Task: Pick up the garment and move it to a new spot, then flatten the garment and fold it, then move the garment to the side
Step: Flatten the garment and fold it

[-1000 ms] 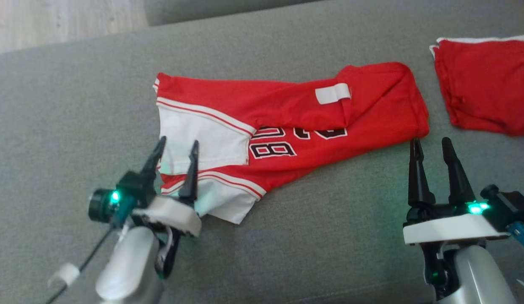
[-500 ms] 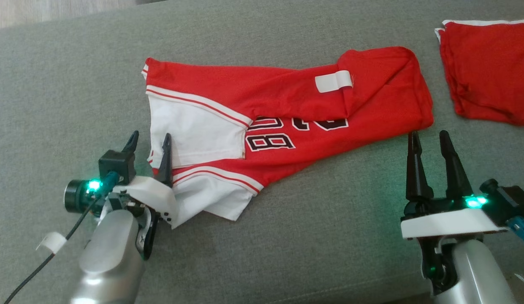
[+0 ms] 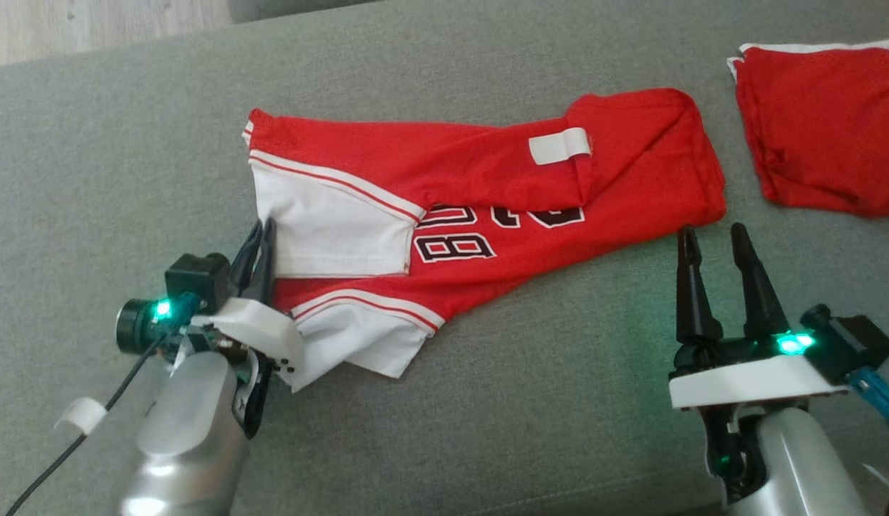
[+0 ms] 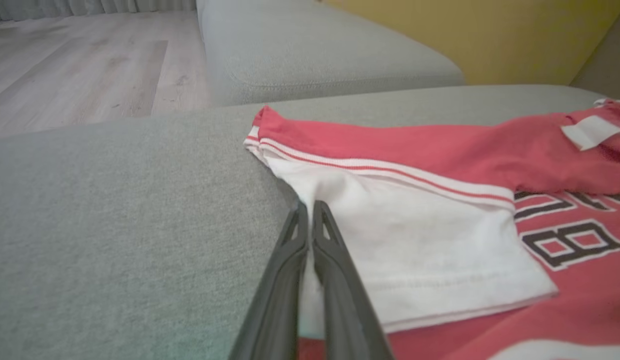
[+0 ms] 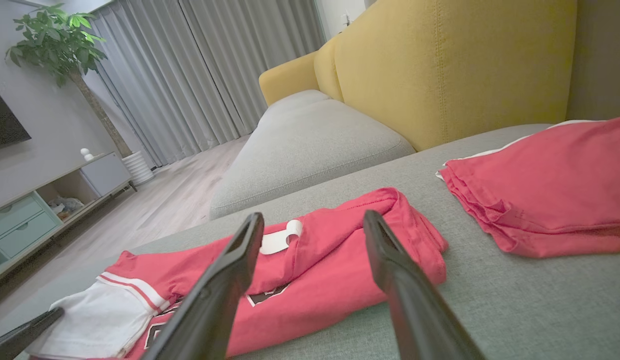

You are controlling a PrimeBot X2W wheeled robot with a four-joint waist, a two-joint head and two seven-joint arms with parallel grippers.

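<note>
**Left pinch set on sleeve hem; right arm staged, empty**

Head view: the red-and-white mesh jersey with black numerals (image 3: 530,215) lies lengthwise mid-way along the grey upholstered sofa cushion (image 3: 487,416), partly doubled over itself. The left end effector (image 3: 261,240) has its fingers pressed together at the outer hem of the white sleeve panel (image 3: 329,233). This is an edge grip, presumably chosen so the cloth can be lifted or drawn flat without bunching. The right end effector (image 3: 709,233) stands with fingers apart and holds nothing, just beside the jersey's red end. It is probably staged to take the opposite edge. A folded red cloth (image 3: 824,129) sits apart at the right, and I judge it not part of this step.

Left wrist view: the fingers meet on the sleeve's edge. White fabric shows between them lower down, so I read this as a pinch on cloth.

Right wrist view: the fingers are spread. The jersey lies beyond the tips, untouched.
</note>
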